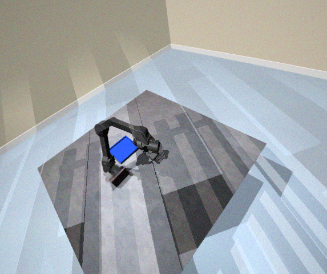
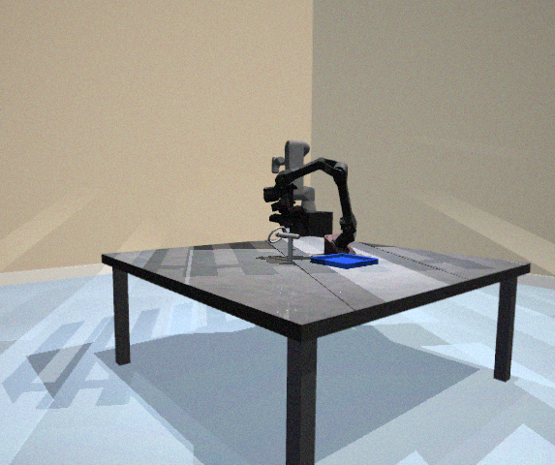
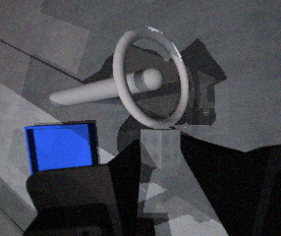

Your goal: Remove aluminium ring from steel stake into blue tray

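From the tabletop's [image 1: 128, 212] [image 2: 312, 302] [image 3: 249, 59] near corner inward in the exterior view: the blue tray [image 1: 124, 149] [image 2: 345, 261] [image 3: 62, 147], right of the steel stake [image 2: 290, 249]. The ring [image 2: 269, 234] [image 3: 119, 74] stands tilted, raised at the cross-bar's [image 2: 288, 234] [image 3: 91, 92] left end; whether it encircles the bar, I cannot tell. The gripper [image 1: 155, 158] [image 2: 287, 228] [image 3: 158, 142] is clamped on its tab.

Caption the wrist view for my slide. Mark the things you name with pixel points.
The hand [image 3: 158, 142] grips the ring [image 3: 120, 79] by its tab, with the steel cross-bar [image 3: 88, 92] beyond and the blue tray [image 3: 62, 147] lower left.
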